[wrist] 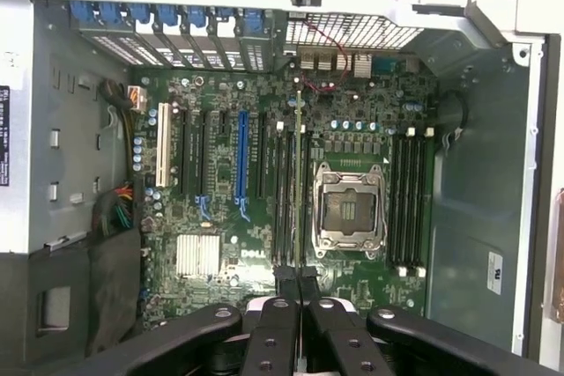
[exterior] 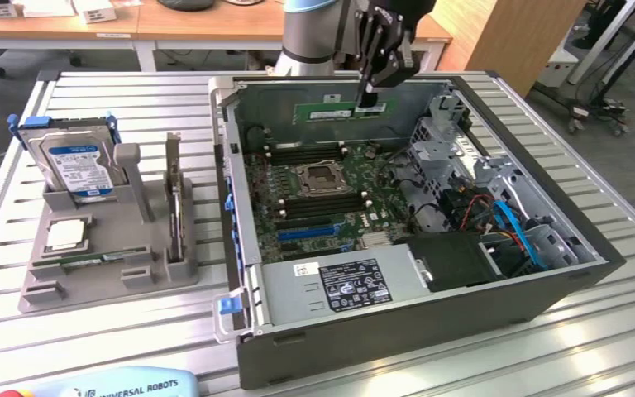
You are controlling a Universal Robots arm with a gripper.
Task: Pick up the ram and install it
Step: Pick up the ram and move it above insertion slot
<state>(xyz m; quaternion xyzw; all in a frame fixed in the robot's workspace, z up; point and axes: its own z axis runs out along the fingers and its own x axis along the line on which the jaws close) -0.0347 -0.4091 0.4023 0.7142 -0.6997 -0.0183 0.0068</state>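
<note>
Wrist view: gripper (wrist: 300, 283) is clamping the ram (wrist: 302, 182) edge-on between closed fingers, holding it over the motherboard (wrist: 220, 173) slots just beside the processor socket (wrist: 351, 209), inside the open computer case (exterior: 406, 327).

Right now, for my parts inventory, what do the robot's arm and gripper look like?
The arm is a smooth silver-grey tube with a blue band near the top. The gripper is matte black, built of jointed link bars with round pivot bolts, tapering to two slim fingers.
</note>
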